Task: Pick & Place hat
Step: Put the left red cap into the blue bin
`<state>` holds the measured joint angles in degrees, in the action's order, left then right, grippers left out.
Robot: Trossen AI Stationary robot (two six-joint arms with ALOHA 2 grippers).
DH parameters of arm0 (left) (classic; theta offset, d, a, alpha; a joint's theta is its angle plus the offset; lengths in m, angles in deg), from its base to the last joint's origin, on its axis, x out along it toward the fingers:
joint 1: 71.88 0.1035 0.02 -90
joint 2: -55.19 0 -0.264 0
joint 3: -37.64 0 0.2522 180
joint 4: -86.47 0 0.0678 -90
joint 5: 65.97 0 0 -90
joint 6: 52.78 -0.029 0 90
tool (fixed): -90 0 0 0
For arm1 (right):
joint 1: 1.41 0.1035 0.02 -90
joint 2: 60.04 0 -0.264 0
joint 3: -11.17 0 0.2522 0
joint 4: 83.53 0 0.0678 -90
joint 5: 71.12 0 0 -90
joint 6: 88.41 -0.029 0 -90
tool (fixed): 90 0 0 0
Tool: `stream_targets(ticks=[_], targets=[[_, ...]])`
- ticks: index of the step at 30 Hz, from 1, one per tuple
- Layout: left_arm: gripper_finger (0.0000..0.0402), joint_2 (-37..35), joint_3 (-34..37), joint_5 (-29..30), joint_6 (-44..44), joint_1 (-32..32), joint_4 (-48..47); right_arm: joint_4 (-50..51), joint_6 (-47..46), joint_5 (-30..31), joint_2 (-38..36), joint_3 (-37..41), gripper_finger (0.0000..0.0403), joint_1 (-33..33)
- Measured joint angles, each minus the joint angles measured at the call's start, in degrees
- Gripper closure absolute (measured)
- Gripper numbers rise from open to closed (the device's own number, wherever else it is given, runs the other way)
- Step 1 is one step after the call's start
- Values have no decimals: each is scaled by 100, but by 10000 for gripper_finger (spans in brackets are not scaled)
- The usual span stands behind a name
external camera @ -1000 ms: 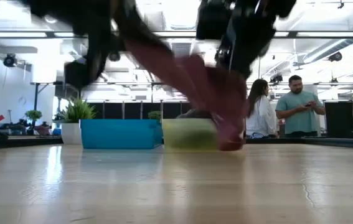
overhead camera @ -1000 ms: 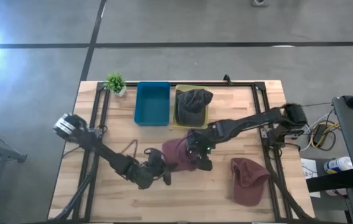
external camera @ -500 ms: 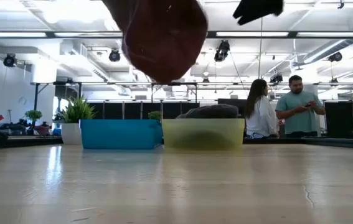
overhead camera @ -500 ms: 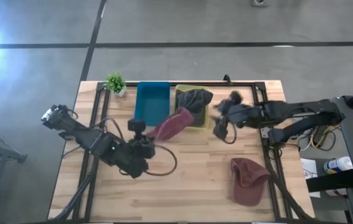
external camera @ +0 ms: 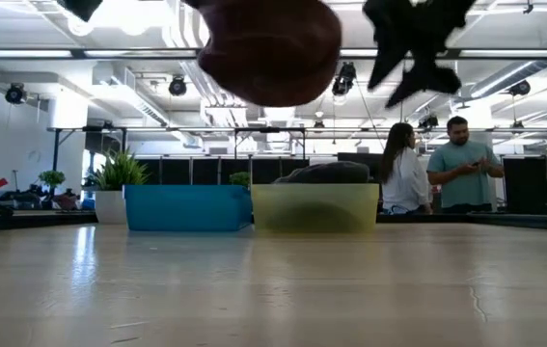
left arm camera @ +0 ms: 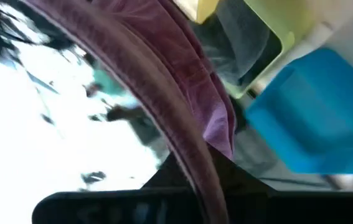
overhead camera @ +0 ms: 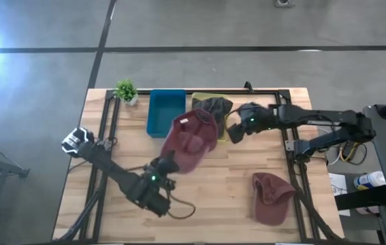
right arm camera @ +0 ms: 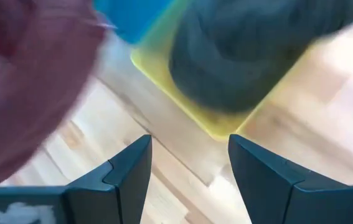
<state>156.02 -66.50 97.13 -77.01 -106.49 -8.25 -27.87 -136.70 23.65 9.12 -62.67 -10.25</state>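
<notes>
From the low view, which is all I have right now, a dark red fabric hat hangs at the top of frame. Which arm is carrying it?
Observer: The left gripper is shut on the dark red fabric hat; its wrist view shows the brim running up from its fingers.
Operator: Is the right arm holding anything?
Observer: No. The right gripper is open and empty, poised over the table just to the right of the yellow-green bin.
Operator: What is inside that bin?
Observer: A dark grey hat already fills it.
Operator: Any more hats?
Observer: A second dark red hat lies on the wooden table, on the right arm's side.
</notes>
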Motion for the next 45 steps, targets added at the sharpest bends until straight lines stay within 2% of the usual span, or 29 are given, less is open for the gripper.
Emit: stream_targets(ticks=[3,8,10,12,15,20,22,24,27,30,35,38,41,45], targets=[[397,7,40,-88,-292,-283,28,-952,52,-607,200,588,197,-223],[394,21,8,-855,-340,-738,110,-3079,-41,-2123,747,1054,204,-645],[394,79,19,-885,-313,-810,133,-3446,-109,-2610,1094,997,208,-706],[394,165,49,-856,-243,-804,128,-3378,37,-2905,1475,735,211,-694],[394,239,53,-910,-168,-798,130,-2780,635,-2958,1803,140,215,-663],[394,246,55,-1564,114,-881,130,-1464,1916,-1958,1756,-1251,224,-671],[394,246,95,-1566,145,-886,124,-926,2285,-1982,1790,-1803,229,-579],[394,246,154,-1560,117,-827,124,-422,2504,-2256,1935,-2215,237,-387],[395,246,178,-1508,22,-720,125,-97,2616,-2338,2342,-2415,254,88],[395,241,178,-1611,110,-691,144,-491,2620,-2500,2901,-2384,270,573],[395,243,178,-2778,439,-762,225,-1274,2533,-2540,3948,-2402,292,1070],[394,246,180,-3229,613,-863,381,-2012,2183,-2640,4470,-2492,302,1173],[394,246,180,-3274,602,-916,646,-2827,1860,-2947,4969,-2666,309,1270],[394,246,163,-3136,505,-940,794,-3343,1551,-3126,5495,-3043,315,1399]])
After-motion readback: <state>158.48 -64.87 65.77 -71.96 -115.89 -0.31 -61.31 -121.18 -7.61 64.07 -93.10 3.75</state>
